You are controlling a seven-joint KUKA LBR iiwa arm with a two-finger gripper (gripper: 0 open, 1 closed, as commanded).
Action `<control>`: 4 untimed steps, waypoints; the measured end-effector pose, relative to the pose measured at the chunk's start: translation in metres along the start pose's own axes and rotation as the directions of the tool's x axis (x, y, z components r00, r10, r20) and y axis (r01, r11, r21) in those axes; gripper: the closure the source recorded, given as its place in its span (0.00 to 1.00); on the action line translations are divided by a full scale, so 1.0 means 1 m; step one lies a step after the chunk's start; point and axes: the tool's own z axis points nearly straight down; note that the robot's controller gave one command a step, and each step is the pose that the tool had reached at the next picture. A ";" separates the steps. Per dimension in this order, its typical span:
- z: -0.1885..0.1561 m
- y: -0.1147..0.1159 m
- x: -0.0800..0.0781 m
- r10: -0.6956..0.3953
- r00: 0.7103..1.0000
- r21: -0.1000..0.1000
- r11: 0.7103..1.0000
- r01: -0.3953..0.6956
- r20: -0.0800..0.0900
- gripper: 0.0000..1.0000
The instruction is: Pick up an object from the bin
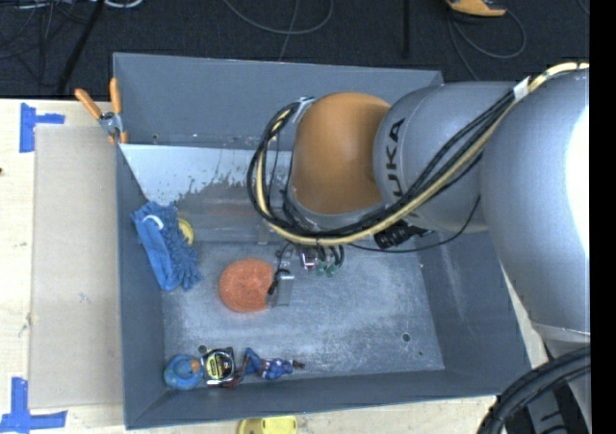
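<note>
My gripper (281, 286) hangs low in the middle of the bin, under the orange wrist cover, with one dark finger touching the right edge of an orange round sponge-like ball (244, 286). The ball rests on the bin floor just left of the finger. A crumpled blue cloth (166, 245) lies further left by the bin's left wall, with a small yellow thing (186, 231) beside it.
Along the front wall lie a blue round thing (181, 371), a yellow-and-black tape measure (220, 366) and a small blue figure-like toy (267, 366). The arm and its cables cover the bin's right rear part.
</note>
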 end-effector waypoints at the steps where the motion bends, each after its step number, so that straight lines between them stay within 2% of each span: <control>1: 0.042 0.008 -0.012 0.067 0.998 0.001 0.998 -0.067 -0.009 0.00; 2: 0.054 0.003 -0.004 -0.045 0.999 0.000 0.999 0.045 -0.010 1.00; 3: 0.054 0.003 -0.004 -0.044 0.999 0.000 0.999 0.044 -0.010 1.00; 4: 0.012 -0.004 -0.022 -0.299 0.954 -0.002 0.954 0.299 -0.006 1.00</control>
